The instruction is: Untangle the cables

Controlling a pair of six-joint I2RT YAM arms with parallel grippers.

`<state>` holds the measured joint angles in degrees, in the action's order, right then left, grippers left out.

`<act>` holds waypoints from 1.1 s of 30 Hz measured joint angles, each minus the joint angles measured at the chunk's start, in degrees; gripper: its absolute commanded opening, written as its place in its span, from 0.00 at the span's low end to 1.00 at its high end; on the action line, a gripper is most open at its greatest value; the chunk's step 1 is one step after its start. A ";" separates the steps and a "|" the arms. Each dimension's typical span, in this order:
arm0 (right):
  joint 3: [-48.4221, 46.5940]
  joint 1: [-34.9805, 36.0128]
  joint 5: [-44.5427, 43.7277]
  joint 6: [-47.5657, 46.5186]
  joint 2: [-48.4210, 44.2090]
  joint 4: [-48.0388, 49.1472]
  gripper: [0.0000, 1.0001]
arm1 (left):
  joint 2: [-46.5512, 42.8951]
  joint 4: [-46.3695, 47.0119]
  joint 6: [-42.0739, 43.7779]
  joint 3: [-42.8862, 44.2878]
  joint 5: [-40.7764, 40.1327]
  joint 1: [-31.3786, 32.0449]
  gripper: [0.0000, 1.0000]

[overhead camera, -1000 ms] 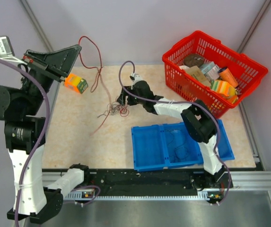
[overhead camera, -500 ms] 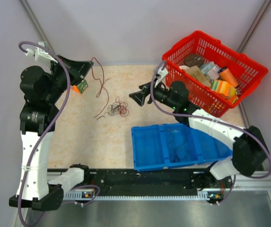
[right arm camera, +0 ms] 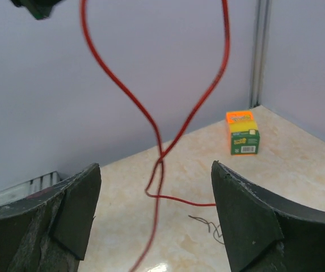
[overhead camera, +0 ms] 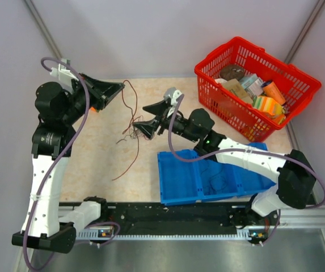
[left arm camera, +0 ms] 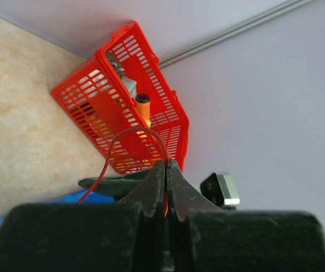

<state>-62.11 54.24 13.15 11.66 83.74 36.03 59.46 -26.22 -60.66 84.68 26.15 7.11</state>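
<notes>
The left arm stands tall at the far left of the tabletop (overhead camera: pixel 88 164). The left hand (overhead camera: pixel 118 88), raised and pointing right, is pinched shut on one red strand of the cables (overhead camera: pixel 130 132). That strand droops in loops to a small knot lying mid-tabletop and trails toward the near edge. The right arm reaches left over the blue tray (overhead camera: pixel 179 178), and the right hand (overhead camera: pixel 146 117) is spread wide beside the knot, gripping nothing. Bare tabletop lies left and near of the knot, while the red basket (overhead camera: pixel 247 68) fills the far-right corner. From above, the left hand hides most of an orange-and-green box (right arm camera: pixel 241 134). The knot's strands are too fine to tell apart.
</notes>
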 measured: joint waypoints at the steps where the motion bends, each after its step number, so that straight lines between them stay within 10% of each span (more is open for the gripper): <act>1: -0.55 -0.04 -0.81 -0.68 0.46 -0.52 0.74 | -0.11 0.26 -0.50 0.00 0.42 0.02 0.00; 8: -4.48 -0.37 -1.79 -3.21 4.13 -2.84 0.66 | -2.01 1.05 -2.73 0.00 3.06 0.02 0.00; 19: -7.56 -0.39 0.00 -3.58 4.74 -2.89 0.00 | -2.29 1.77 -4.42 0.07 5.53 0.44 0.00; 24: -7.43 -0.39 1.33 -1.92 4.50 -3.10 0.00 | -1.92 1.77 -3.39 1.07 6.10 0.63 0.00; 33: 0.79 -0.46 -5.03 -1.03 -12.94 -12.68 0.00 | -1.55 1.38 5.97 1.29 4.92 0.66 0.69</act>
<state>-61.32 53.78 8.12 10.63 70.81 23.35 57.91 -24.84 -54.70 85.97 31.07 7.77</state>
